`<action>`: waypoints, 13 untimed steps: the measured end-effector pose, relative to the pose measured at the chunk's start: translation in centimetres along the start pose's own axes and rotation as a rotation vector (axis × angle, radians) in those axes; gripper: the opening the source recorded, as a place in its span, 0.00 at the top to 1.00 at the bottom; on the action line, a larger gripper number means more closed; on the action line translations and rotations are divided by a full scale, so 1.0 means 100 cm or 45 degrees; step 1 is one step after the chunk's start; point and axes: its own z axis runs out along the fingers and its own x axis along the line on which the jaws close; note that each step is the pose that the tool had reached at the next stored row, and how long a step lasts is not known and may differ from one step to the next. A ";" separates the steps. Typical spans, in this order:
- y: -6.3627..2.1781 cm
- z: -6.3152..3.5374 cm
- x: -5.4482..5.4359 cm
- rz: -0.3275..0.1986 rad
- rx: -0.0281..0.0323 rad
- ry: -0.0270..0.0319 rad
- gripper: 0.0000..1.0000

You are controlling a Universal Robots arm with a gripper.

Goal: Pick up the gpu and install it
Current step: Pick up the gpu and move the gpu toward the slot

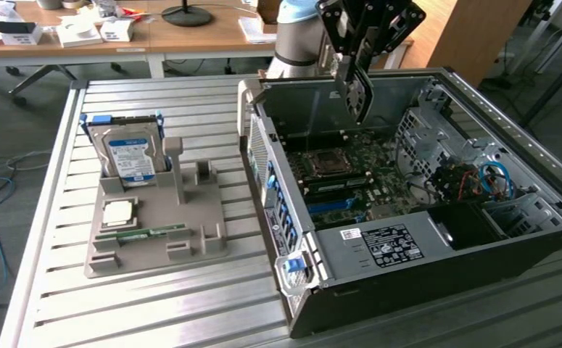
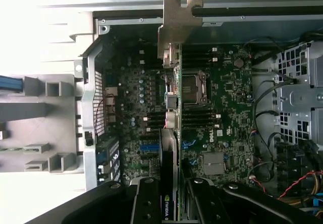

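Starting at the exterior view's left, I see the slatted metal table [image 1: 48, 290] with a grey fixture tray [image 1: 196, 250] on it. A hard drive [image 1: 130, 156] with a blue label stands upright at the far end of the tray. In front of it lie a processor chip [image 1: 118, 212] and, just beside that, a narrow green memory stick [image 1: 152, 233].

Right of the tray lies the open computer case [image 1: 407, 250], with the motherboard [image 1: 344, 174] exposed inside.

Above the far end of the case hangs the gripper [image 1: 350, 69], its fingers clamped on the gpu [image 1: 356, 98]. The card hangs on edge, top edge in the fingers, lower edge pointing down into the case. From here it looks above the board and not seated in any slot, though I cannot tell how much gap is left.

From the wrist view I look straight down the gpu [image 2: 169, 148], seen edge-on between the two black fingers [image 2: 146, 204] of the gripper [image 2: 171, 199]. Its silver end bracket [image 2: 179, 22] lies towards the case wall, and the motherboard [image 2: 227, 98] spreads out on both sides under it.
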 end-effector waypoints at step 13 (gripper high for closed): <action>0.0005 0.0002 -0.007 0.000 -0.0002 0.0000 0.74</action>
